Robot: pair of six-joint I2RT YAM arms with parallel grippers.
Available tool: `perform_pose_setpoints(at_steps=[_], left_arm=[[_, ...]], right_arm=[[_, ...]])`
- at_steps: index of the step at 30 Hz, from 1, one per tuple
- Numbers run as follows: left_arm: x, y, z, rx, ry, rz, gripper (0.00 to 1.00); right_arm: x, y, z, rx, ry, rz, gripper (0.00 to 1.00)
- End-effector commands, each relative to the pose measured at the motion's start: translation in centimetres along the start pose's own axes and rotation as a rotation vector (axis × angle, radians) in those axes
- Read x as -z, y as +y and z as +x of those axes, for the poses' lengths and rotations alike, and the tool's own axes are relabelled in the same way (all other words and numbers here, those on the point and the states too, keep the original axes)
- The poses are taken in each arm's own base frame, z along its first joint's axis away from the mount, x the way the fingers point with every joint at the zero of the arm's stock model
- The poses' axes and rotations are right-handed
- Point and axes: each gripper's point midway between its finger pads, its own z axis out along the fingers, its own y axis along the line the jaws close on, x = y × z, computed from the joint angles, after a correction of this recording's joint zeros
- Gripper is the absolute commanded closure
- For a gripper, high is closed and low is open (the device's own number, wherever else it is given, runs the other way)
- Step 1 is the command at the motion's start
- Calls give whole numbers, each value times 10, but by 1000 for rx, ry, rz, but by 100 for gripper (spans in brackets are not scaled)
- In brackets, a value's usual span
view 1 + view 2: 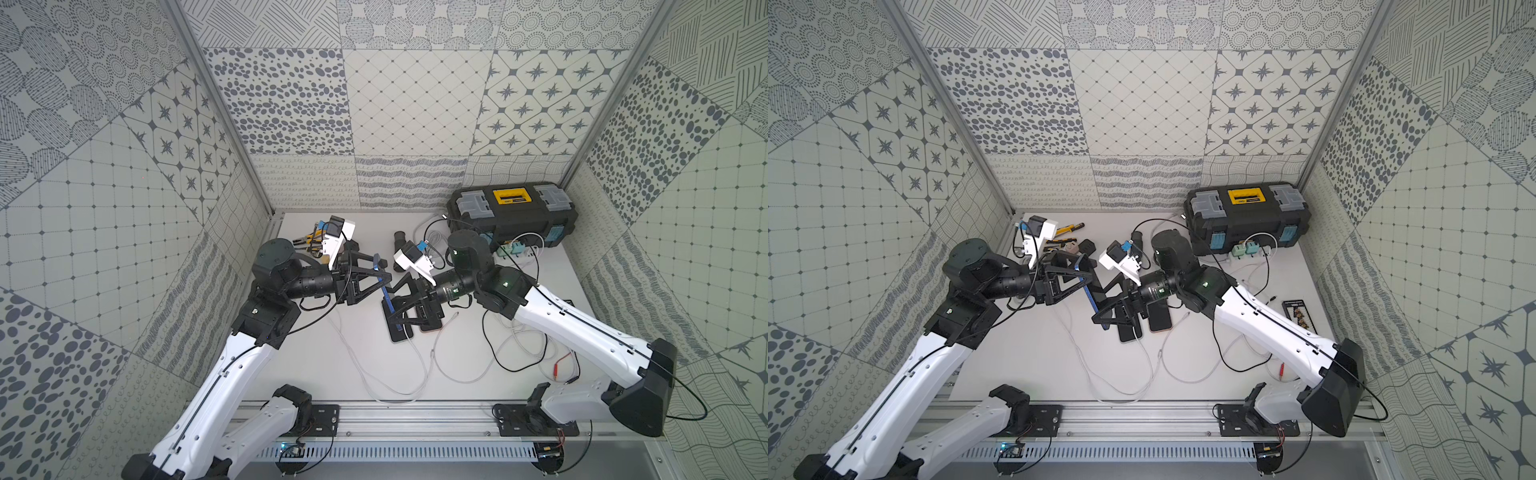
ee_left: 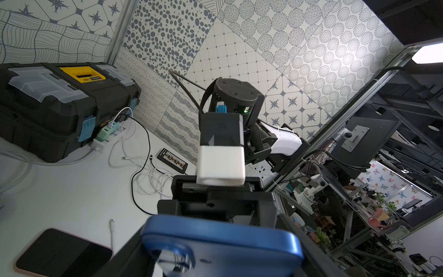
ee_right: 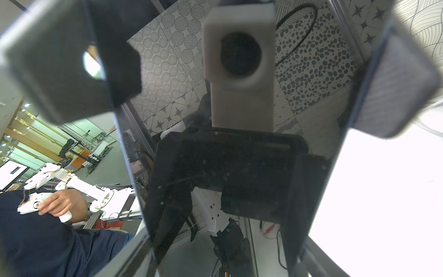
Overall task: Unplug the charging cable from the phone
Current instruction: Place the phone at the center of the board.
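A blue phone [image 1: 386, 299] stands on edge above the table between my two grippers. My left gripper [image 1: 380, 268] is shut on its upper part; the left wrist view shows its blue back [image 2: 220, 237] filling the jaws. My right gripper [image 1: 388, 307] straddles the lower part. In the right wrist view a finger [image 3: 402, 84] sits against each long edge of the black screen [image 3: 239, 167]. The phone's lower end is hidden, so I cannot see a plug in it. A white charging cable [image 1: 358, 365] loops over the table below.
A black phone [image 1: 401, 334] and a pink-edged phone [image 1: 1160, 318] lie under the right gripper. A loose cable end [image 1: 456, 316] lies beside them. A black toolbox [image 1: 513, 212], a power strip [image 1: 513, 249] and tangled cables [image 1: 519, 345] are on the right. Hand tools [image 1: 311, 241] lie at the back left.
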Motion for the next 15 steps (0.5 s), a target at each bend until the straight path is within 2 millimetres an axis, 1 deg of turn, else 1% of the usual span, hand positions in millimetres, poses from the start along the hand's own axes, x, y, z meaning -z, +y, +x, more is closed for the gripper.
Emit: perform_pose_setpoints(at_steps=[1, 4, 5, 6, 7, 8, 9, 10, 13, 15], left_arm=[[3, -8, -8, -71, -25, 18, 93], [3, -7, -7, -73, -22, 14, 81], [4, -7, -7, -76, -24, 10, 77], [4, -7, -6, -78, -22, 8, 69], [4, -7, -6, -81, -22, 3, 55], [5, -7, -6, -86, -23, -6, 38], [6, -5, -6, -88, -23, -20, 13], [6, -4, -6, -96, -23, -33, 3], [10, 3, -7, -114, -28, -104, 2], [14, 14, -9, -119, -41, -197, 2]], right_arm=[[-2, 3, -9, 37, -15, -12, 39], [-2, 2, -9, 33, -14, -11, 43], [-2, 1, -9, 31, -14, -9, 45], [-2, 0, -9, 29, -15, -5, 45], [-2, -2, -10, 24, -17, 5, 47], [-2, -5, -10, 16, -20, 22, 48], [-3, -9, -10, 6, -22, 39, 51], [-3, -12, -10, 0, -26, 54, 52], [-4, -23, -10, -31, -34, 103, 57], [-3, -32, -11, -55, -45, 150, 57]])
